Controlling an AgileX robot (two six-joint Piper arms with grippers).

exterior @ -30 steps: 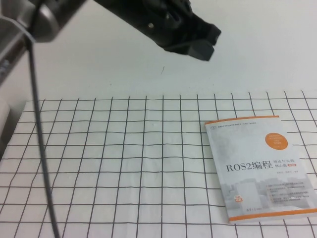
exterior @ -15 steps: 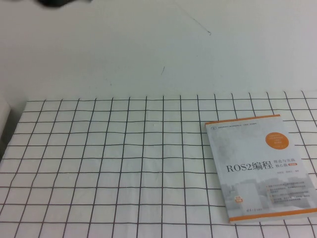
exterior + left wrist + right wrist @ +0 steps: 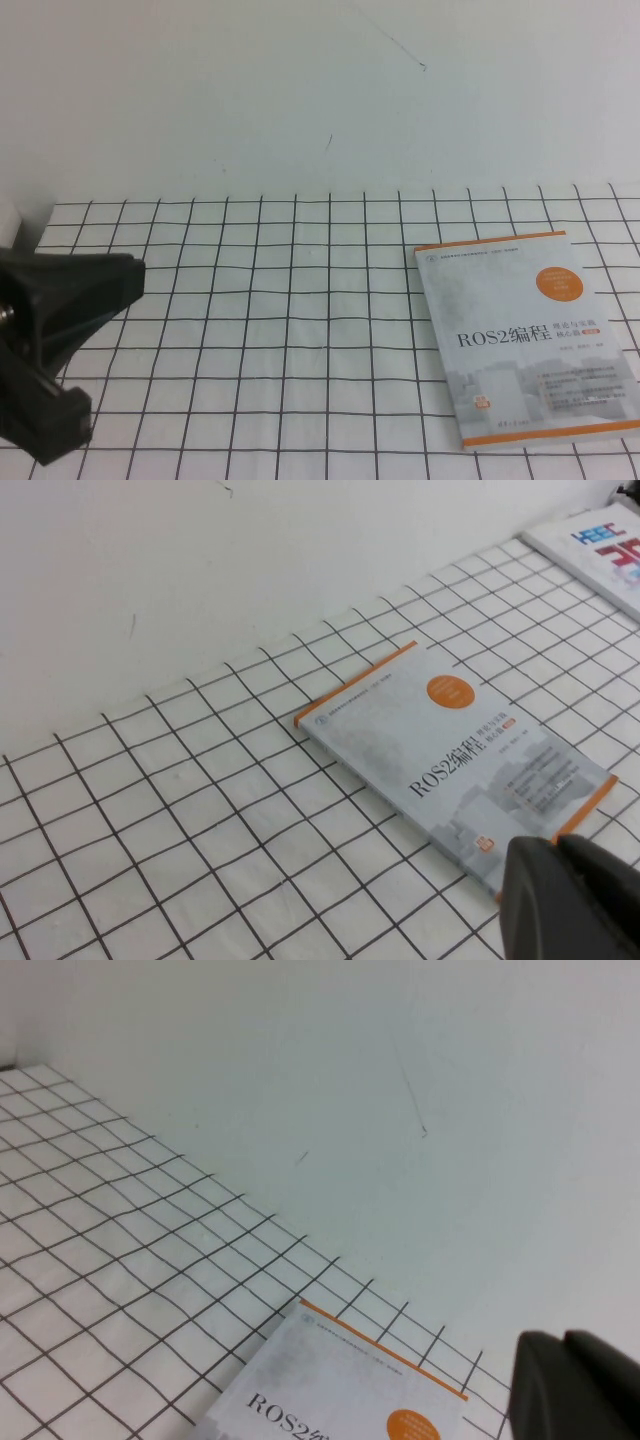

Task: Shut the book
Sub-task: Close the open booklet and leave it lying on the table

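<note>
High view is showing book [image 3: 527, 340] lying shut, task looking done — left gripper [image 3: 60, 345] hanging far left, right gripper [image 3: 578, 1385] off-frame, both grips unreadable.

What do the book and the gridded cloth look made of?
Book: paperback, coated paper, thin printed cover. Cloth: likely white fabric, black grid lines slightly wavy. Left gripper sits low over the cloth's left edge; right gripper is outside the high view.

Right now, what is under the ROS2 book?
The closed book lies flat on the grid cloth; anything beneath is hidden. Left gripper sits at the cloth's left edge; right gripper shows only in its wrist view.
</note>
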